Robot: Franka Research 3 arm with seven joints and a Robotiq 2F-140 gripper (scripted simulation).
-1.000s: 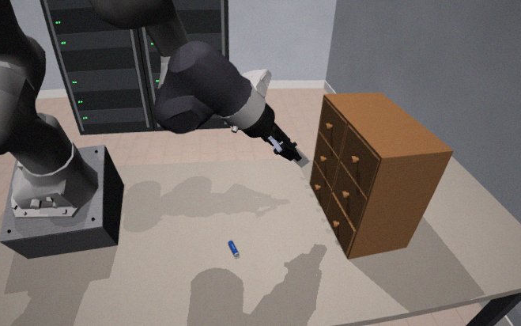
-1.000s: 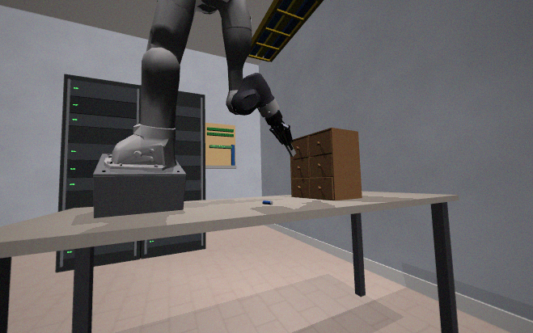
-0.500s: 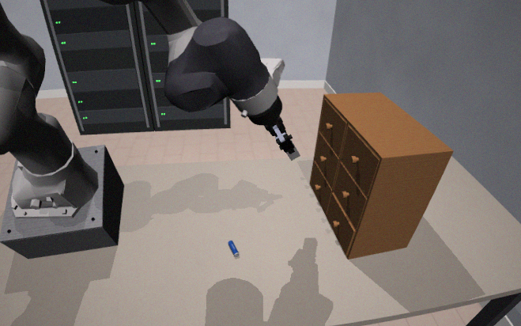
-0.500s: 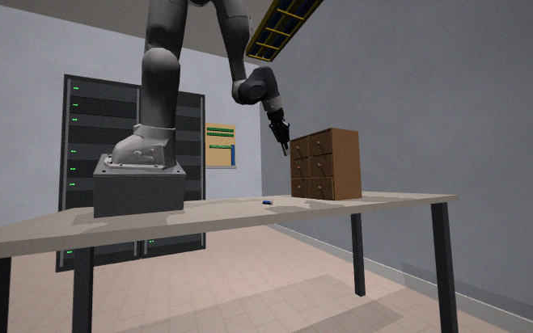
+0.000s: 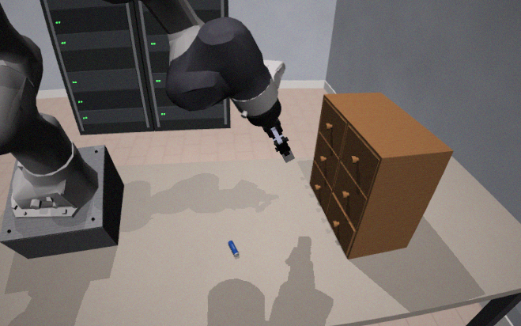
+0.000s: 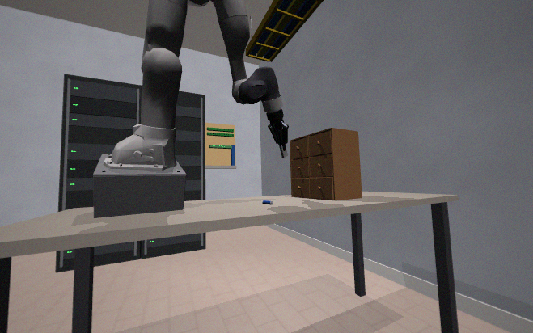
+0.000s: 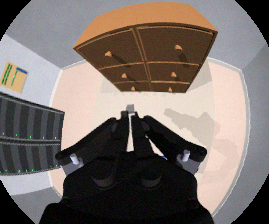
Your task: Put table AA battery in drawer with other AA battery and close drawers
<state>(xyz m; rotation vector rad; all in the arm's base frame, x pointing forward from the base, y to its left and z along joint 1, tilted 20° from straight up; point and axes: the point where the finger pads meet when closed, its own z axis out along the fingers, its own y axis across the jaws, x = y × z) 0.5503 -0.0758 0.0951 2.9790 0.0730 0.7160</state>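
The chest [image 5: 399,174] [image 6: 346,165] [image 7: 145,16] looks like matt wood.

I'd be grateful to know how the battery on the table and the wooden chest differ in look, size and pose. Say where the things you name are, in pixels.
The battery [image 5: 232,248] [image 6: 267,202] is blue with a silvery end; the chest [image 5: 399,194] [image 6: 347,165] [image 7: 140,17] is brown wood. The battery is far smaller than the chest. The battery lies on its side, while the chest stands upright. Both rest on the table [image 5: 164,259] [image 6: 226,212].

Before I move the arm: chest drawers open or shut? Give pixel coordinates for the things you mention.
All six look shut: in the top and exterior views, the drawer fronts [image 5: 345,194] [image 6: 320,165] [image 7: 172,42] sit flush, none sticking out.
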